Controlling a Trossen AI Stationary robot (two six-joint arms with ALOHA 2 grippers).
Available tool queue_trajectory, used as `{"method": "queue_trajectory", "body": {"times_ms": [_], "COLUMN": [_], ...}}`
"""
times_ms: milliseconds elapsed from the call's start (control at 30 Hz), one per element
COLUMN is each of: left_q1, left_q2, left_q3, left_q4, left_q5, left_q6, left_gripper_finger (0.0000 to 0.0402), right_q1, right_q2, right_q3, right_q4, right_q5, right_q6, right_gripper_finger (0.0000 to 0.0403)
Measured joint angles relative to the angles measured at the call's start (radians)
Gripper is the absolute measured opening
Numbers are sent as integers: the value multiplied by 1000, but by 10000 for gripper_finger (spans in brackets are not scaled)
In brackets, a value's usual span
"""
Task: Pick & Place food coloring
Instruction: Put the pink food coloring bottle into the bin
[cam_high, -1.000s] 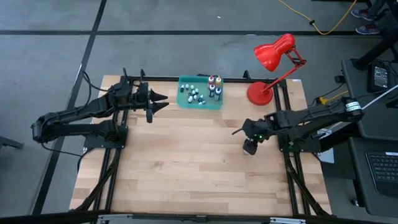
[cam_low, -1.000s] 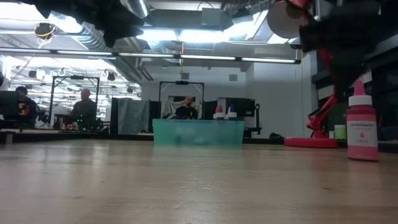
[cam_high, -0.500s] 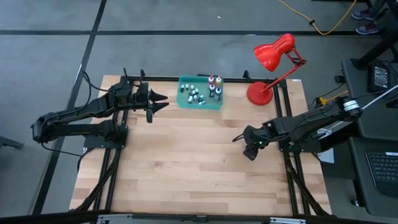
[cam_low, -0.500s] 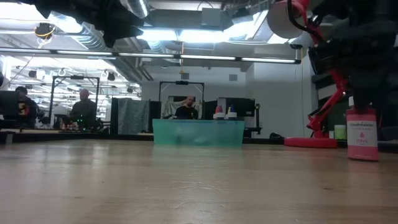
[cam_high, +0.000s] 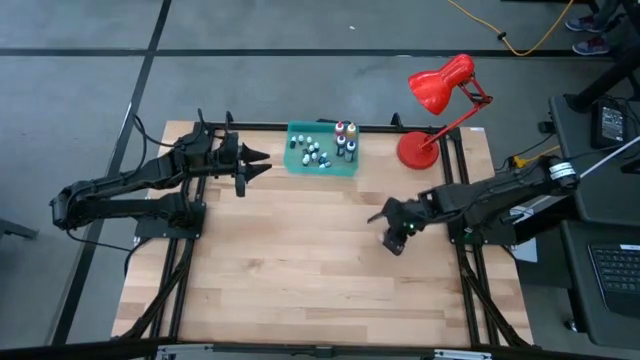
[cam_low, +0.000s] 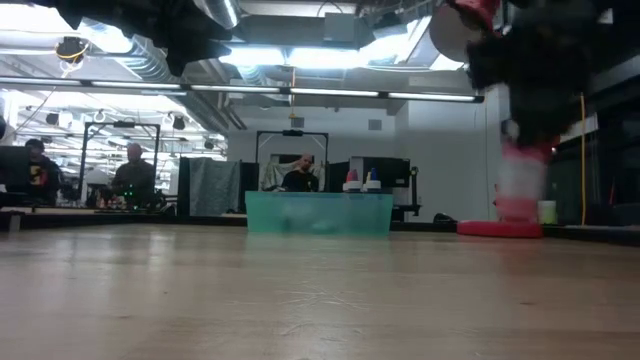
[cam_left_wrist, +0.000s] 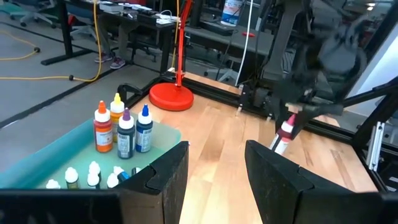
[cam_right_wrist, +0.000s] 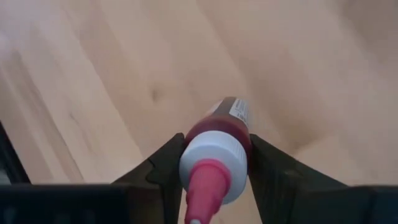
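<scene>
From above, the right gripper (cam_high: 396, 238) is seen well to the near right of the green tray (cam_high: 296, 165), closer to it than half a second ago, when it hung further out toward the table's right edge. The pink bottle it came down over a second ago is hidden under the arm here. The left gripper (cam_high: 252, 164) is parked just left of the tray, unmoved.

At table height, the pink bottle (cam_low: 520, 190) is caught as a blur beneath the dark right gripper (cam_low: 530, 130), lifted off the wood and right of the tray (cam_low: 318, 213); a second ago it stood upright on the table, further right. The pick is judged done, and the carry toward the tray begun.

From the left wrist, the left gripper (cam_left_wrist: 215, 174) is shown with fingers apart and nothing between them. The tray (cam_left_wrist: 43, 163) holds orange, purple and blue bottles (cam_left_wrist: 124, 130) and small pale ones. Far beyond it, the pink bottle (cam_left_wrist: 283, 135) hangs tilted under the other arm.

From the right wrist, the bottle (cam_right_wrist: 219, 152) is clamped between the two fingers (cam_right_wrist: 163, 163) at its shoulder, pale collar and pink nozzle toward the camera, its red body pointing away over bare wood.
</scene>
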Motion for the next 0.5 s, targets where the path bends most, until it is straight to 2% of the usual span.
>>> {"method": "queue_trajectory", "body": {"times_ms": [267, 500], "left_q1": [0, 0], "left_q2": [0, 0], "left_q3": [0, 0], "left_q4": [0, 0], "left_q5": [-4, -4], "left_q6": [6, 8], "left_gripper_finger": [155, 155], "right_q1": [-239, -452], "right_q2": [35, 246], "right_q3": [291, 594], "right_q4": [-65, -145], "right_q5": [50, 54], "right_q6": [-290, -568], "right_gripper_finger": [155, 155]}}
